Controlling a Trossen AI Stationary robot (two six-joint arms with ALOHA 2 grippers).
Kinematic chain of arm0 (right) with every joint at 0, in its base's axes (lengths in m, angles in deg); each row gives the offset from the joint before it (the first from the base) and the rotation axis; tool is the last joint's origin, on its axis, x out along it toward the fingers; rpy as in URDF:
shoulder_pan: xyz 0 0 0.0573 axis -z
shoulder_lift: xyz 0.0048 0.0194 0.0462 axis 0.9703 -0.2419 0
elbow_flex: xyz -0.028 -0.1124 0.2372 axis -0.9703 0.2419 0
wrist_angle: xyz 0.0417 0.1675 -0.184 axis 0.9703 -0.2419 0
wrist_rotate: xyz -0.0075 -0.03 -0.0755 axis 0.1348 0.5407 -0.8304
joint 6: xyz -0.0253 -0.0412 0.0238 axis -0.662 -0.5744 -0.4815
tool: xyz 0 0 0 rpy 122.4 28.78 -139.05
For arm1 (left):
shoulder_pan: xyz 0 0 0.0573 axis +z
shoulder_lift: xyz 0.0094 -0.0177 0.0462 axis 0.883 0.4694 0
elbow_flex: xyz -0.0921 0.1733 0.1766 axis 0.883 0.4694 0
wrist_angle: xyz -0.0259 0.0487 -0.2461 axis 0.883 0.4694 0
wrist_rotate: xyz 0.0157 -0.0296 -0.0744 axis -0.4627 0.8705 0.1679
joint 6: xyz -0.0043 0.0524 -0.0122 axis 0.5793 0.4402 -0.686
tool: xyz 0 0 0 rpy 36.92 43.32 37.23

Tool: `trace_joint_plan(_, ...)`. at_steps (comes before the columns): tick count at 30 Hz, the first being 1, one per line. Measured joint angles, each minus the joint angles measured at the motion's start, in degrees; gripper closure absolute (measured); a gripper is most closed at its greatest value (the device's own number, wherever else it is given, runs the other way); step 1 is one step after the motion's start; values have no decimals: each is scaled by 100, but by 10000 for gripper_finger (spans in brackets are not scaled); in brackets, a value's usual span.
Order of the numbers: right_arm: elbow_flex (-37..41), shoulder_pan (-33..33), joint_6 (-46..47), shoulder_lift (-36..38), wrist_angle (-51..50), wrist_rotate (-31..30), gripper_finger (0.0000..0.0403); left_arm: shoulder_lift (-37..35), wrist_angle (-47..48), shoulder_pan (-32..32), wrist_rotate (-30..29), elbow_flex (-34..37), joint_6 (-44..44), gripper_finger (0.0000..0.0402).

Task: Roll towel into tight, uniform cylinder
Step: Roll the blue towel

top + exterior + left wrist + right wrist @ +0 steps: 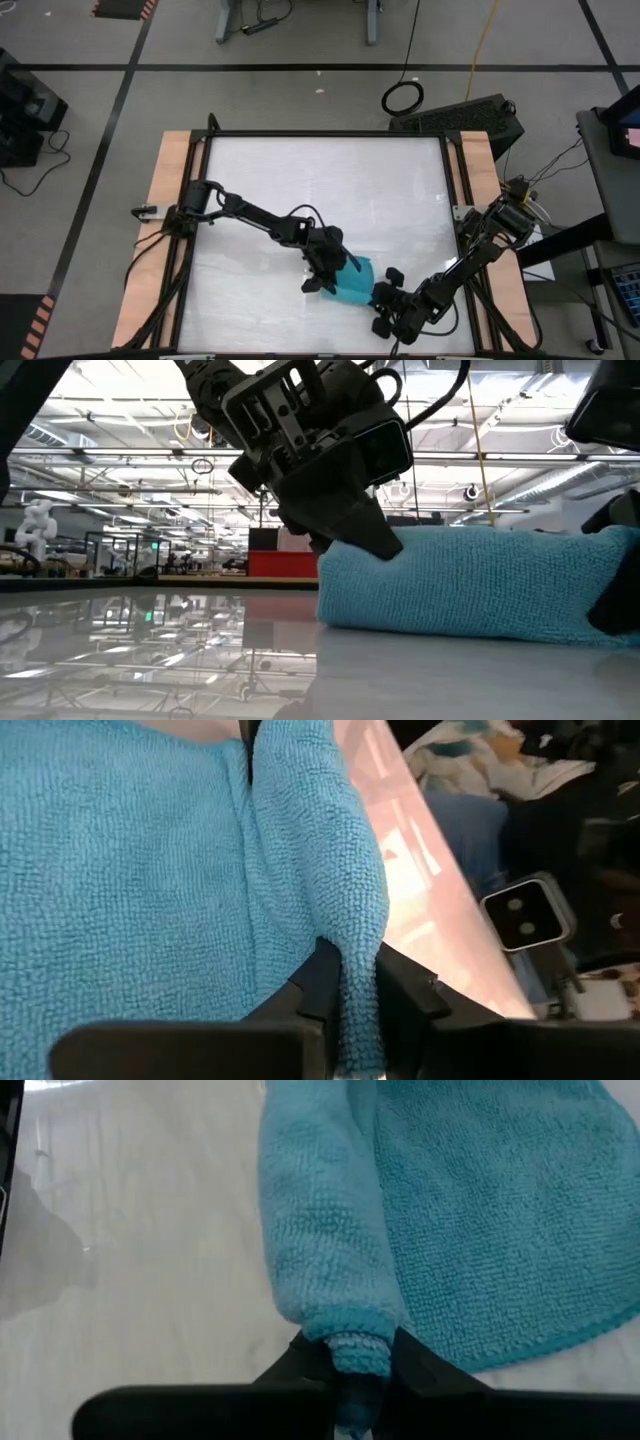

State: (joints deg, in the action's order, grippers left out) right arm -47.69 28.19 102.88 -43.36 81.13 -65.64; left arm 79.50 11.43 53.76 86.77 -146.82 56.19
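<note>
One soft turquoise-blue terry towel (356,279), partly rolled, lies near the front edge of my white desk (320,190). I see the left tool (345,995) pinching its fold, the right tool (350,1360) clamped on the roll's end.

Both arms crowd the towel (355,283); the table (320,190) beyond lies open.

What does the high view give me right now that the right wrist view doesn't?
Only the high view shows both arms at once: the left gripper at one end of the towel, the right gripper at the other, near the table's front edge. Only the right wrist view shows that gripper's fingers pinching the end of a rolled fold, with a flat single layer lying beside it. Both show the towel only partly rolled.
</note>
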Motion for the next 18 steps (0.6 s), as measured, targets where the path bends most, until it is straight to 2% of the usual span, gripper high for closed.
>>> trace_joint_plan(3, 0, 14, 124, 0, -3, 21, 385, -11, 8, -54, -237, 0, 177, 332)
trace_joint_plan(11, 76, 18, 434, 7, 23, 81, 385, -273, 157, -53, -555, 7, 665, 250)
trace_joint_plan(18, 120, 8, 440, 7, 139, 83, 385, -733, 976, -186, -1776, 5, 1731, 209)
